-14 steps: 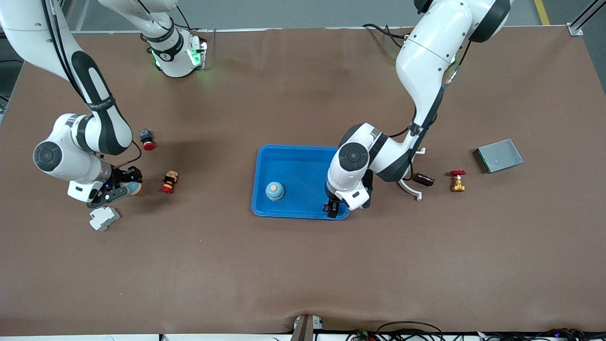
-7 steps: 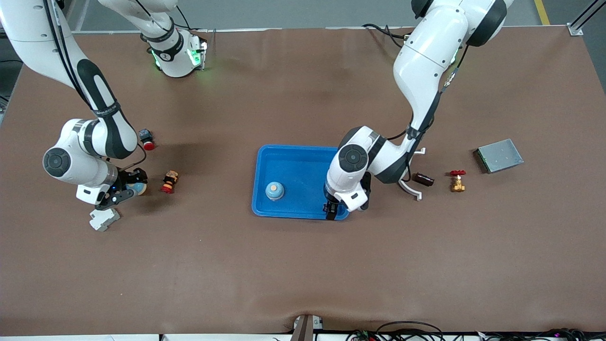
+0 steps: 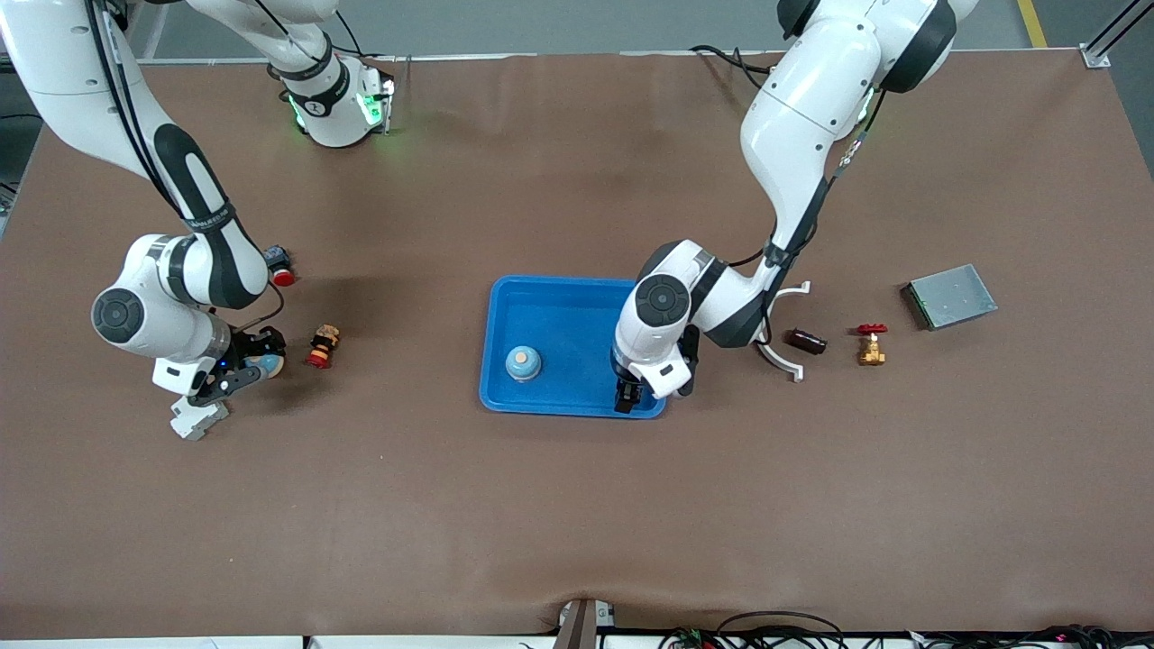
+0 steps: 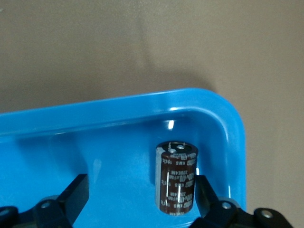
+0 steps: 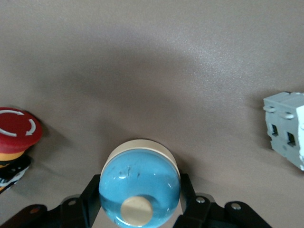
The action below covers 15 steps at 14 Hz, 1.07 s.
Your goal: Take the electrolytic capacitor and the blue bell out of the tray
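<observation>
A dark brown capacitor (image 4: 176, 183) lies on its side in the corner of the blue tray (image 3: 550, 311). My left gripper (image 3: 625, 397) is low over that corner and open (image 4: 141, 202). One finger is close beside the capacitor, the other well apart from it. In the front view the gripper hides the capacitor. A blue bell with a cream button (image 3: 523, 362) sits in the tray. My right gripper (image 3: 245, 370) is shut on a second blue bell (image 5: 139, 187), just above the table at the right arm's end.
Near the right gripper are a white breaker (image 3: 196, 417) (image 5: 287, 135), a red-and-yellow push button (image 3: 321, 347) (image 5: 16, 130) and a red button (image 3: 281, 270). Toward the left arm's end lie a white bracket (image 3: 780, 347), a brown cylinder (image 3: 805, 341), a brass valve (image 3: 871, 344) and a grey box (image 3: 948, 296).
My right gripper has lowered its bell a short way toward the table. My left gripper has shifted slightly over the tray corner.
</observation>
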Each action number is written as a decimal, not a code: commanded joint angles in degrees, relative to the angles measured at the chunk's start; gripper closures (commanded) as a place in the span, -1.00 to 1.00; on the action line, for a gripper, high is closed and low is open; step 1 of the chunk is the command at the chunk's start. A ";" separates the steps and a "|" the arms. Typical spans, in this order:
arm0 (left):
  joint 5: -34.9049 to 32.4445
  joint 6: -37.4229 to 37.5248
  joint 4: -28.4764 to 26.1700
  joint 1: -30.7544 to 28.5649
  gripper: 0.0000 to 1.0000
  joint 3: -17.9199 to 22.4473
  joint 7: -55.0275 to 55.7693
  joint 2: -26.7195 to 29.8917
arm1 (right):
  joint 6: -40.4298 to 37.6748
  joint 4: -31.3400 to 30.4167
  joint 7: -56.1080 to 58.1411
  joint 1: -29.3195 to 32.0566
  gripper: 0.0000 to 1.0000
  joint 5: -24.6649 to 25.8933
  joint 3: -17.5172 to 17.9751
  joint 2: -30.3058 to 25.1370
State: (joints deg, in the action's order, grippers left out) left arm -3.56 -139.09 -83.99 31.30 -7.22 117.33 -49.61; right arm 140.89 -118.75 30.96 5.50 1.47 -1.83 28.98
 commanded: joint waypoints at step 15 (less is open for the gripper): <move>-2.86 12.25 0.58 -0.36 1.00 0.72 0.71 7.33 | -23.98 12.04 -5.81 -0.49 -1.00 -4.98 0.60 -2.78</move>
State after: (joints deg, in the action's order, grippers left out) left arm -4.94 -129.94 -82.33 30.96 -6.74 117.33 -45.45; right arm 119.77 -108.24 28.02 5.44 -2.47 -1.62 26.70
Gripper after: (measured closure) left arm 0.652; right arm 0.000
